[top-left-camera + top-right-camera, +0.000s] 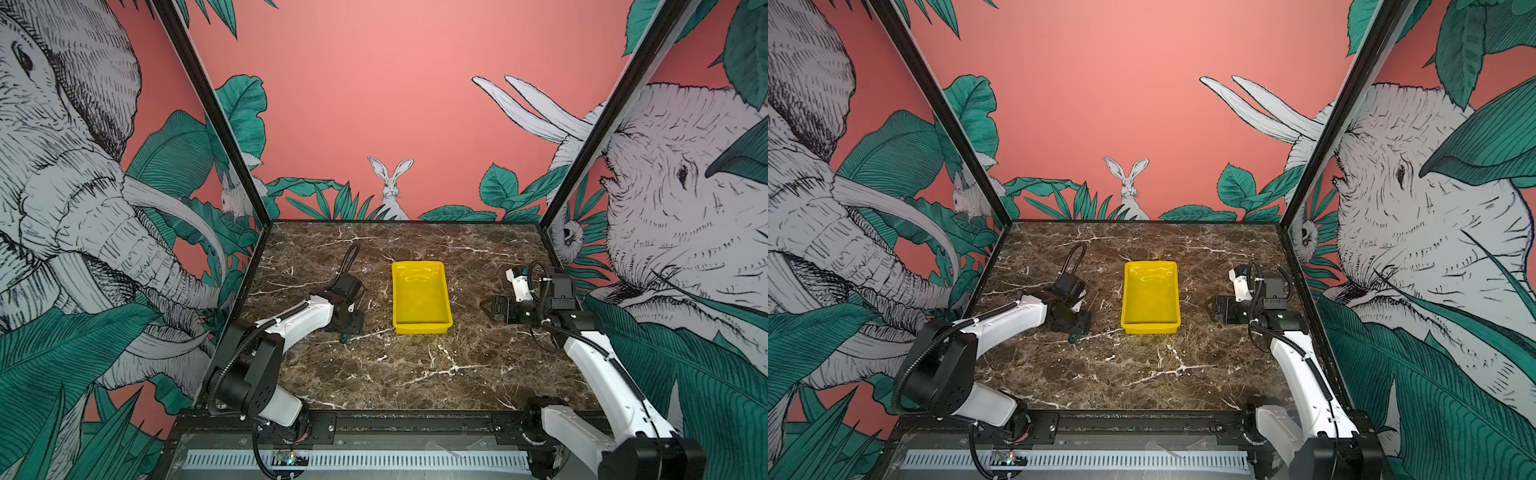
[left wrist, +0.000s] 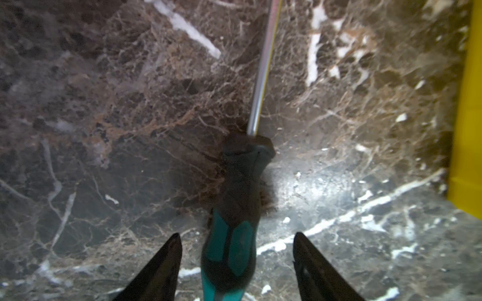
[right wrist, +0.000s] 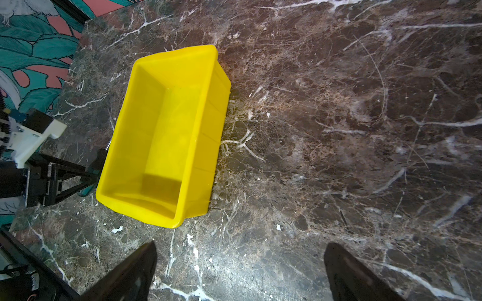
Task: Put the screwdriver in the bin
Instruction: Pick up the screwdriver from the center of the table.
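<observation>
The screwdriver, lower centre, should be clamped squarely on its handle by the parted left jaws (right jaws gape, empty).

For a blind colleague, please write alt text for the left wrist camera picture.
A screwdriver with a teal and black handle lies on the dark marble table within the open left gripper, a gap on each side. Its metal shaft points away from the camera; a strip of the yellow bin shows at the picture's edge.
</observation>
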Motion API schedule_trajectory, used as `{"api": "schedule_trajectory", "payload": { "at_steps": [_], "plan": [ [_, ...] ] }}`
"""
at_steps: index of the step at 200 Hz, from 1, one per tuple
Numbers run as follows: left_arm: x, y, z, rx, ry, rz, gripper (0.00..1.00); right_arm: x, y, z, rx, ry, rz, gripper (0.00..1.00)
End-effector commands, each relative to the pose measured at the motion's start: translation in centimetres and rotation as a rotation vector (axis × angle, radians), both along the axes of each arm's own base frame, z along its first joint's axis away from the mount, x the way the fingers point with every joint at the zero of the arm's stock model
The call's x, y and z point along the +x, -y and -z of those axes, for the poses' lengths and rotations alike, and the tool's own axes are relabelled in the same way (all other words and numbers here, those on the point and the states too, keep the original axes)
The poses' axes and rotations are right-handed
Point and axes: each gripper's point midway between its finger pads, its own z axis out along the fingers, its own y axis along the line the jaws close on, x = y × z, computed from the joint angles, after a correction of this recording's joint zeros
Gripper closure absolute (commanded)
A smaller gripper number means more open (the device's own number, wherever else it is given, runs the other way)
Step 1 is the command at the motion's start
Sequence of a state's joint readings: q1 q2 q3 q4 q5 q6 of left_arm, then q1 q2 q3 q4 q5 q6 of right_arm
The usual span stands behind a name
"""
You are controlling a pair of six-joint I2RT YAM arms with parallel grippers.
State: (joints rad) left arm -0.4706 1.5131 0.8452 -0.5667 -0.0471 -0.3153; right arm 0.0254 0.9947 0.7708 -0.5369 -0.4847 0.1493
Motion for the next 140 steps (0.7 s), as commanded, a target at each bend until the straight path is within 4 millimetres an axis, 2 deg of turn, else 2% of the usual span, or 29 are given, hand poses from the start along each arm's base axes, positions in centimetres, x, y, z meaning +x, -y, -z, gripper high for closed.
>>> {"api": "schedule_trajectory", "payload": {
  "at_steps": [1,20,43,65,117,140],
  "plan": [
    [0.9,-0.5,-0.3,0.038,0.040,-0.011,0.34,0.1,-0.4,-0.1,0.016,0.022,-0.026,0.00],
    [1.1,-0.2,0.0,0.032,0.041,-0.010,0.36,0.1,-0.4,-0.1,0.014,0.021,-0.023,0.00],
    [1.5,-0.1,0.3,0.033,0.047,-0.010,0.44,-0.1,-0.4,-0.1,0.016,0.020,-0.027,0.01],
    [1.6,0.0,0.7,0.033,0.038,-0.014,0.45,-0.1,-0.4,-0.1,0.018,0.019,-0.021,0.01],
    [1.6,0.2,1.3,0.008,0.045,-0.051,0.62,-0.1,-0.8,-0.1,0.046,0.012,-0.034,0.00],
    [1.4,0.3,1.5,0.008,0.038,-0.050,0.65,-0.1,-0.9,-0.1,0.050,0.011,-0.035,0.01]
  ]
}}
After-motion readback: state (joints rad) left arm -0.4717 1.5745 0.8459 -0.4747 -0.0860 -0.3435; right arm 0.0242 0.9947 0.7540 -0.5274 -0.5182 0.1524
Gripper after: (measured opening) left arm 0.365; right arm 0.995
